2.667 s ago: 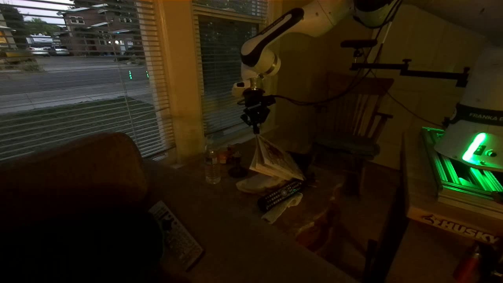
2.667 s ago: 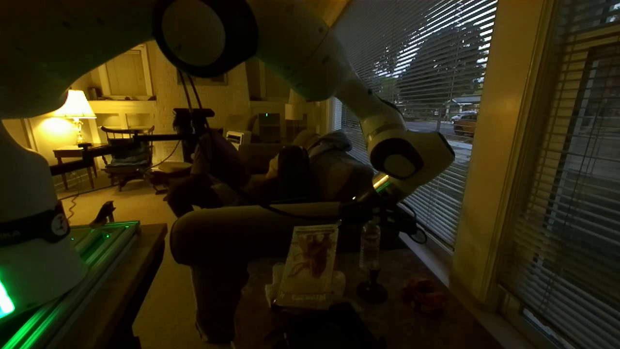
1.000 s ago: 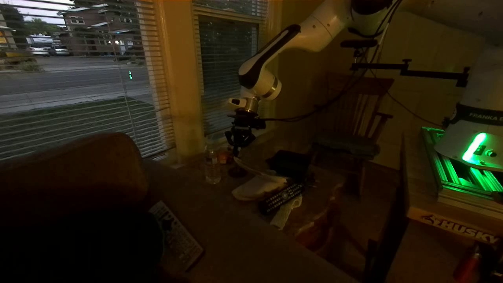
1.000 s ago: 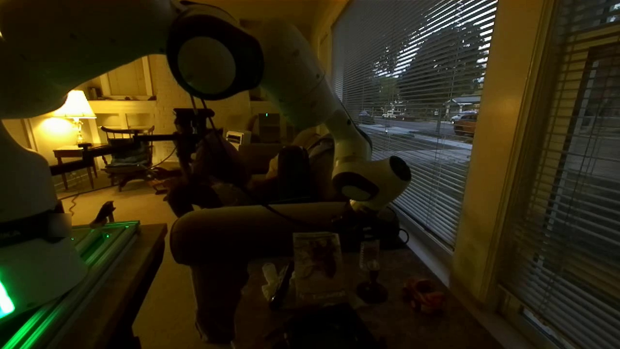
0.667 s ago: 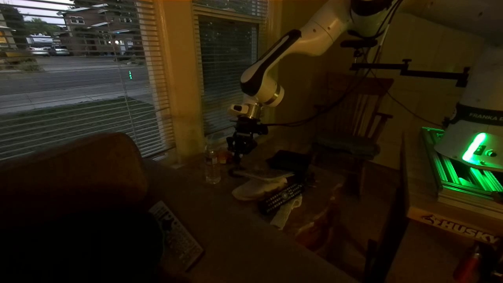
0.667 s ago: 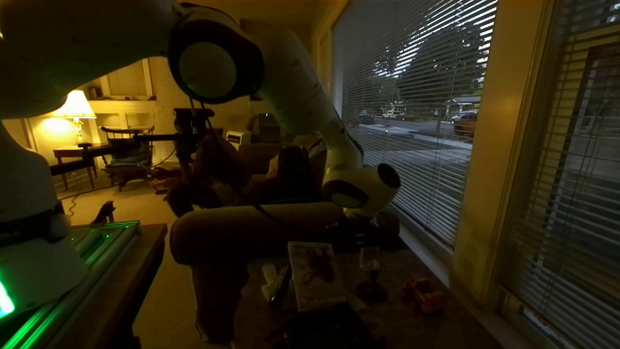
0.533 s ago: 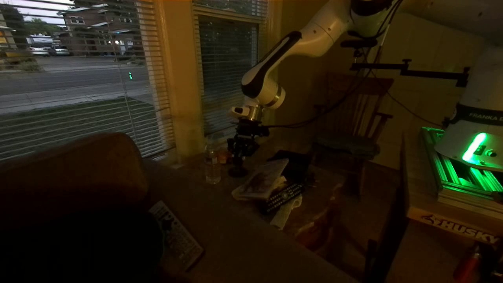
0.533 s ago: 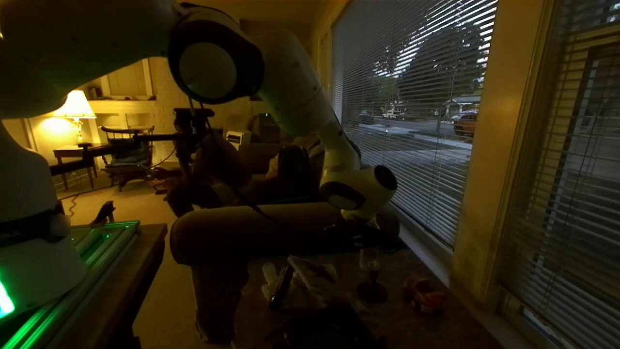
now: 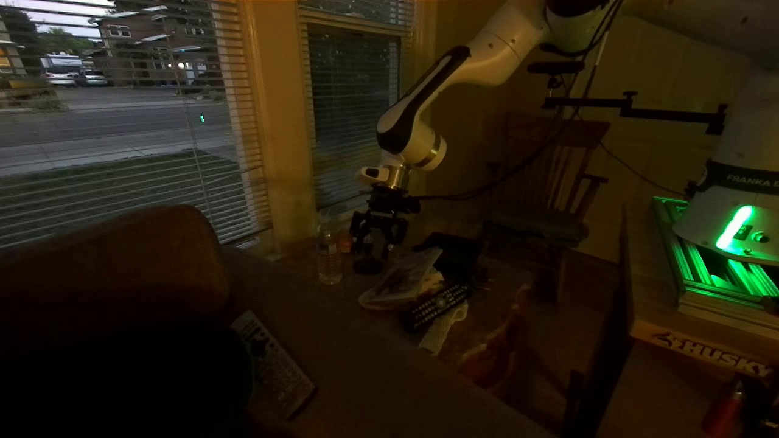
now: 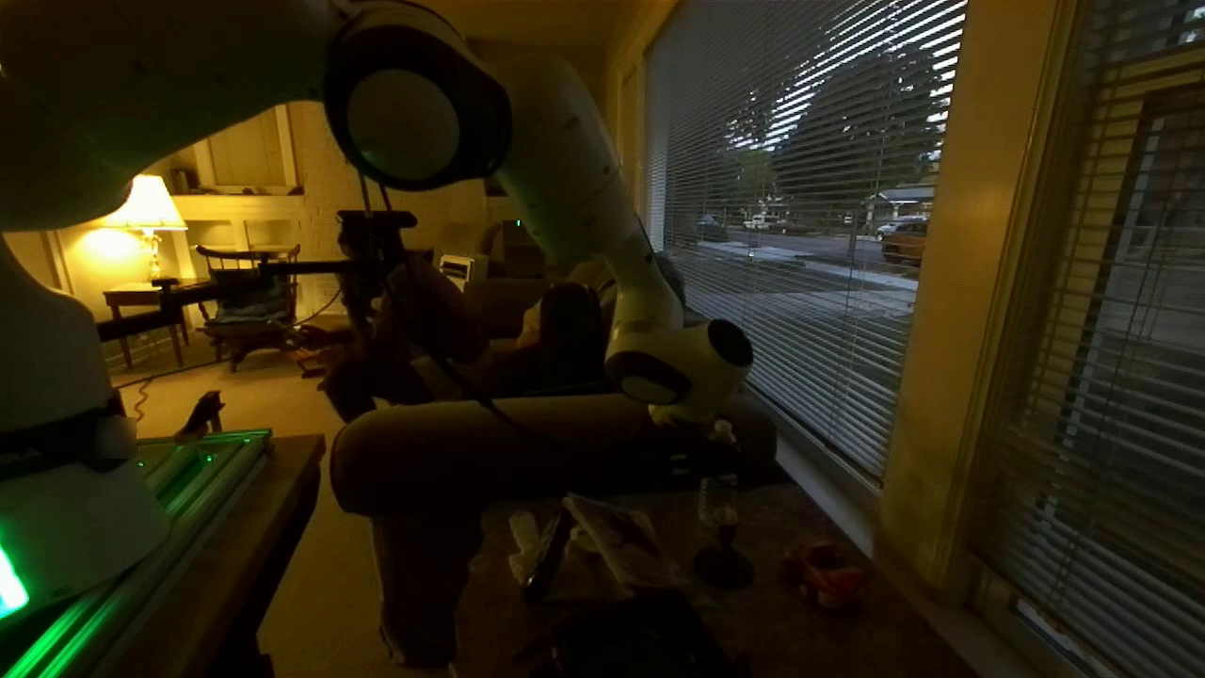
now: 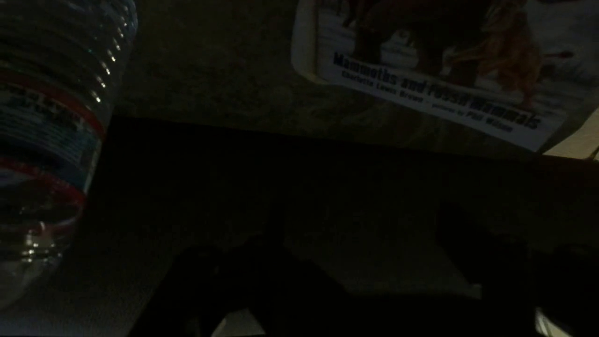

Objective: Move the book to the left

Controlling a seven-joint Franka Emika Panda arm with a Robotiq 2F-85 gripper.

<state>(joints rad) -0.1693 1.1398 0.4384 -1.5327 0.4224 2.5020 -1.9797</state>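
On the bench [image 10: 791, 645], in an exterior view: dark remote control [image 9: 435, 307], below centre of frame; just beyond it, at centre, book [image 9: 403, 281], pale cover lettered "Mammoths and Fossil Mammals" as read at upper right of the wrist view, lying tilted over a pale item [image 9: 432, 283]. Left of the book, clear bottle [image 9: 329, 261], upright; above left of the book, apart from it, gripper [image 9: 373, 246], jaws spread. Farther back, upper right, wooden chair [image 9: 541, 182].
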